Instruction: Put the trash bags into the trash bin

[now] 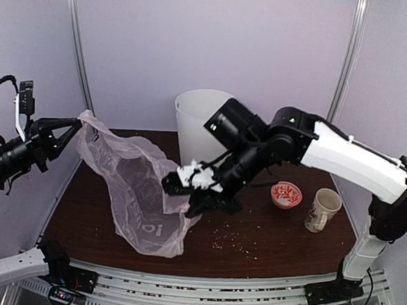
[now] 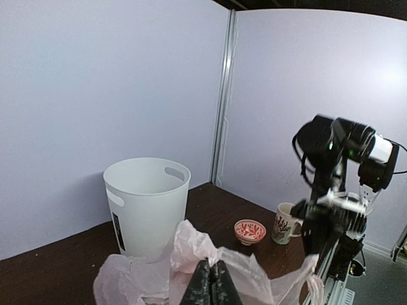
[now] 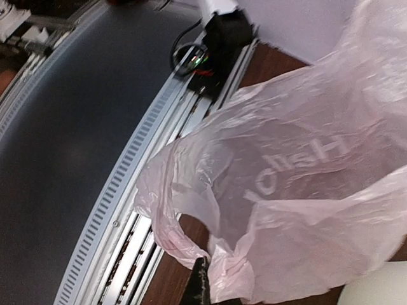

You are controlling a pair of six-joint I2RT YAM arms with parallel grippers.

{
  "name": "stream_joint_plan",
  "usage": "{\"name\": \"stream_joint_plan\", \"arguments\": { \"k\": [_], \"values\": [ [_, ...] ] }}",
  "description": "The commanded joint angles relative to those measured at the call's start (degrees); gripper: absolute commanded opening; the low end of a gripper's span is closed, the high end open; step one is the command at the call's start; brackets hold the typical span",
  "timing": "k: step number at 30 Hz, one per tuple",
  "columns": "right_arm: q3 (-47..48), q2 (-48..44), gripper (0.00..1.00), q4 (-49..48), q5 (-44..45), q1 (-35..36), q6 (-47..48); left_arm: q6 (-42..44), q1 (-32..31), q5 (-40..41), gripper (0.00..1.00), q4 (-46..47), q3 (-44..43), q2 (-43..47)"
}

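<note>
- Holding the bag [image 1: 135, 190] stretched in the air. The left claw [image 1: 72, 127] is pinched shut on its upper left edge and the right claw [image 1: 172, 185] is pinched shut on its right edge. The bag's bottom hangs above the table [image 1: 281, 233].
- Bin [image 1: 199, 118] stands upright at the back, just behind the right arm and right of the bag. No part of the bag is in it yet.
- Risk: the thin film is pulled two ways, so it could tear or slip out of a pinch.
- Risk: the bag looks bigger than the bin. It may drape over the rim, or drag on the bin and tip it.
- Risk: the right arm sits close to the bin, so a swing could knock it. Bowl [image 1: 286, 194] and mug [image 1: 322, 208] stand near, on the right.
- Surface: dark brown wood, crumbs [image 1: 236, 243] scattered toward the front, metal rails [image 1: 216, 284] along the near edge.
- Room: pale lilac walls and two metal uprights.
</note>
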State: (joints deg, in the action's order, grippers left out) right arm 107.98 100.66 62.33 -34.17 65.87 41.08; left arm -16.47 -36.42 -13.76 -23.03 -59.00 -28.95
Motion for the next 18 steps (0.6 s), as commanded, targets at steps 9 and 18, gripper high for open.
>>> {"name": "stream_joint_plan", "arguments": {
  "k": [9,18],
  "values": [
    [12.75,4.17,0.00,-21.94,-0.95,-14.94,-29.71,-5.09,-0.07,26.36,0.00,-10.44,-8.27,-10.72],
    [18.04,15.62,0.00,-25.71,14.17,-16.69,-28.39,0.16,-0.04,44.30,0.00,-3.41,-7.65,-19.59]
  ]
}}
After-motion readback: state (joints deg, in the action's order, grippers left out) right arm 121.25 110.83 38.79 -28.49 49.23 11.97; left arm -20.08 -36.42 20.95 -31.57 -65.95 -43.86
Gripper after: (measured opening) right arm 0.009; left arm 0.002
